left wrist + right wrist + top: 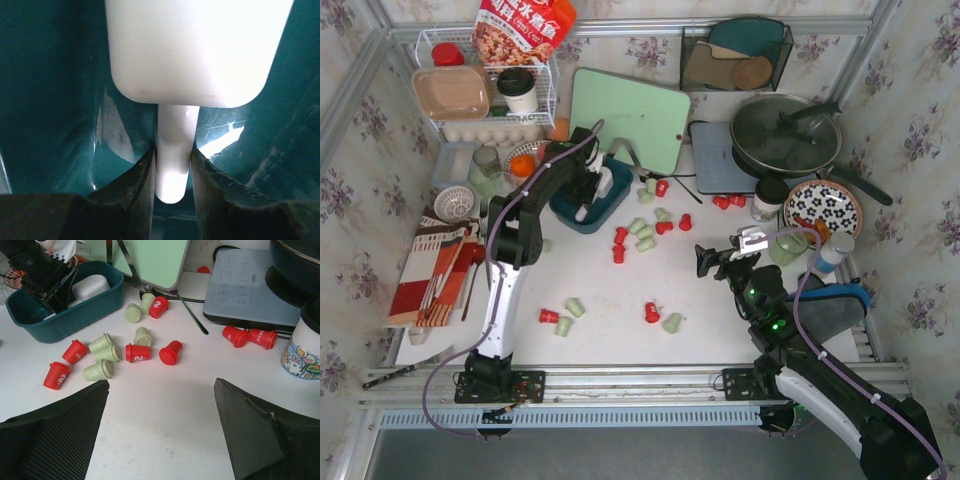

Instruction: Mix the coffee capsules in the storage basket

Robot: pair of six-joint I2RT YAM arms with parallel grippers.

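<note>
L pincer point(172, 161) clenched on handle of white scoop point(200, 50) inside storage basket point(75, 315), prob. to lift it out; coffee capsules point(137, 352) lie scattered on counter point(620, 320); R pincer point(161, 385) released, hovering near.

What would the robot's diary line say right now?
left gripper: shut on white scoop, inside storage basket | right gripper: open, above table | coffee capsules: scattered on table
</note>
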